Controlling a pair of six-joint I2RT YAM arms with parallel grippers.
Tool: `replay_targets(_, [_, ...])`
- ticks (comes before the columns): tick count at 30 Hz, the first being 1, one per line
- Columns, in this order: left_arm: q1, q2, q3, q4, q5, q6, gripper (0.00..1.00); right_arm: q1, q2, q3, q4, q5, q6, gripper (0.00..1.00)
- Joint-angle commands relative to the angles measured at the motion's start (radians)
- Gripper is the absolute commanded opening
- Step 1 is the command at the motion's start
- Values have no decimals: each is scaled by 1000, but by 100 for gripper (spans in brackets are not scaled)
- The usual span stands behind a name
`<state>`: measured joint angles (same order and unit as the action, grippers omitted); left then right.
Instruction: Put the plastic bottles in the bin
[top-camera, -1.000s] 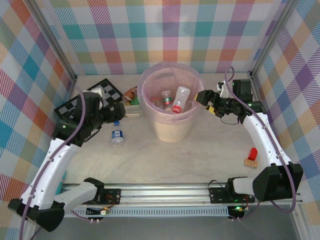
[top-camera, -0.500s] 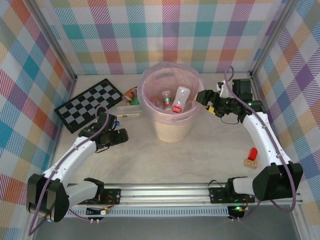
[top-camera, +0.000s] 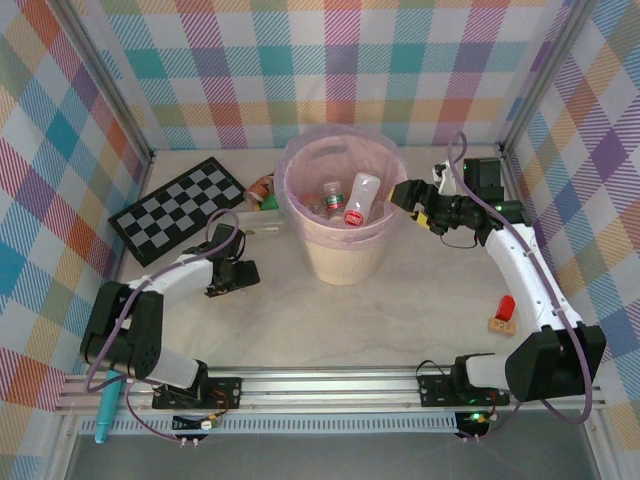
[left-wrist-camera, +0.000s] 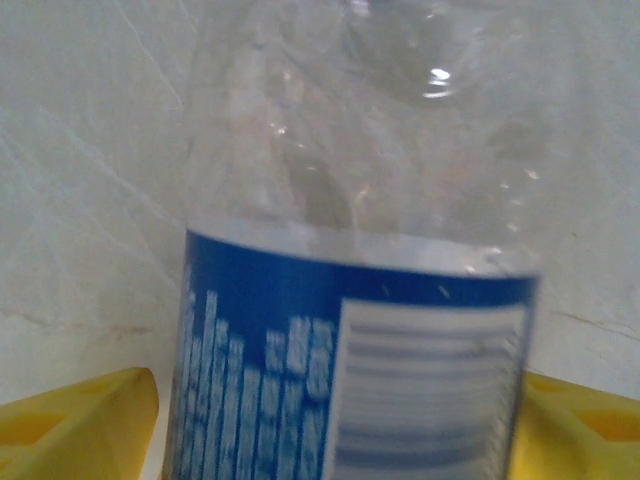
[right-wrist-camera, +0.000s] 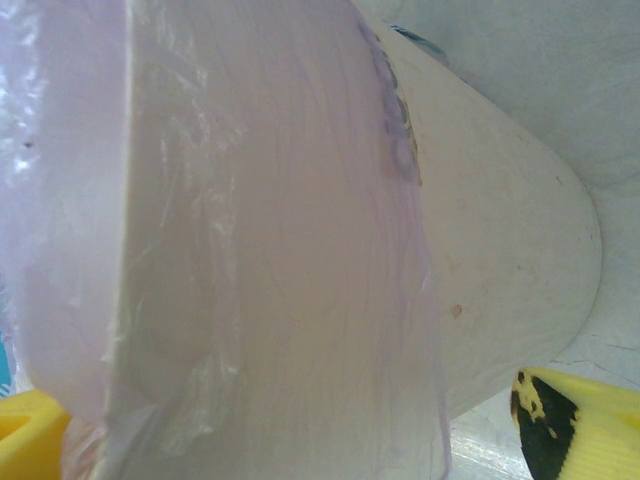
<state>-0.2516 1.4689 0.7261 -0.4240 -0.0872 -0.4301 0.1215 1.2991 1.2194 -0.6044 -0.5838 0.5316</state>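
Note:
A clear plastic bottle (left-wrist-camera: 350, 300) with a blue label lies on the table, left of the bin. My left gripper (top-camera: 240, 272) is low over it. In the left wrist view its yellow fingers (left-wrist-camera: 80, 420) flank the label, open, with a thin gap on the left side. The cream bin (top-camera: 345, 258) with a pink liner stands mid-table. It holds a red-labelled bottle (top-camera: 360, 200) and another clear bottle (top-camera: 331, 195). My right gripper (top-camera: 400, 193) hovers open by the bin's right rim, and the bin wall (right-wrist-camera: 500, 230) sits close before its yellow fingertips (right-wrist-camera: 580, 430).
A checkerboard (top-camera: 185, 205) lies at the back left. Small orange and green items (top-camera: 263, 188) sit behind the bin's left side, with a pale stick (top-camera: 262, 230) near them. A red block (top-camera: 505, 310) lies at the right. A teal stick (top-camera: 103, 420) rests beside the front rail.
My left arm came down from above the checkerboard to the table, and its gripper settled around the blue-labelled bottle with its jaws narrowing. The right arm has not moved.

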Motion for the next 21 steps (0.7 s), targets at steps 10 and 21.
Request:
replay_targets(10, [11, 78, -3, 75, -32, 1, 71, 10, 29, 12, -57, 28, -35, 96])
replay_targets(21, [11, 14, 22, 14, -34, 13, 52, 10, 31, 11, -49, 24, -34, 96])
